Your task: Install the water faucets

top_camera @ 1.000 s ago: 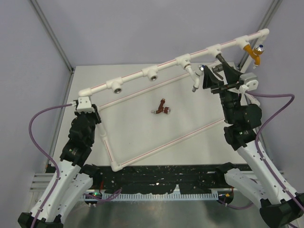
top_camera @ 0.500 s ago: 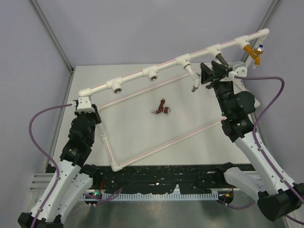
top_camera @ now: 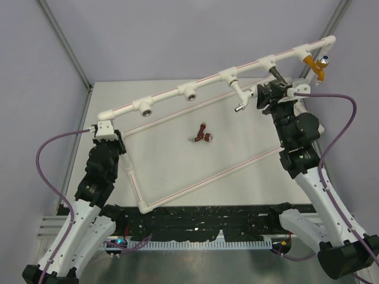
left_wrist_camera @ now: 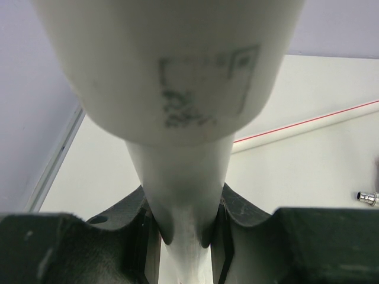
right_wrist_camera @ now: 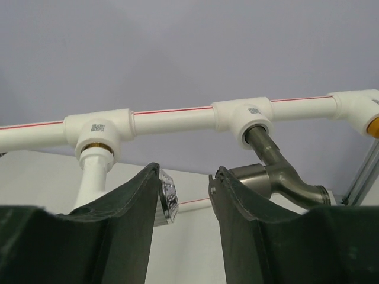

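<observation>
Top view and, in part, left wrist view: reddish-brown faucet (top_camera: pixel 201 135) loose on counter (top_camera: pixel 166 160).
Faucets on pipe (top_camera: pixel 207 83): three: white faucet (top_camera: pixel 238 97), grey faucet (top_camera: pixel 276 73), yellow faucet (top_camera: pixel 315 64).
Left end effector (left_wrist_camera: pixel 186 231): clenched on pipe.
Right wrist view: right end effector (right_wrist_camera: pixel 186 173) released, beside white faucet's knob (right_wrist_camera: pixel 167 198).

A white pipe frame (top_camera: pixel 207 179) with thin red stripes stands on the pale desk (top_camera: pixel 177 160). Toward the left end of the frame's raised upper rail sit two tee sockets (top_camera: pixel 145 106). A black cable tray (top_camera: pixel 195 222) runs just beyond the frame's near corner, and grey walls (top_camera: pixel 177 35) rise behind the frame.
</observation>
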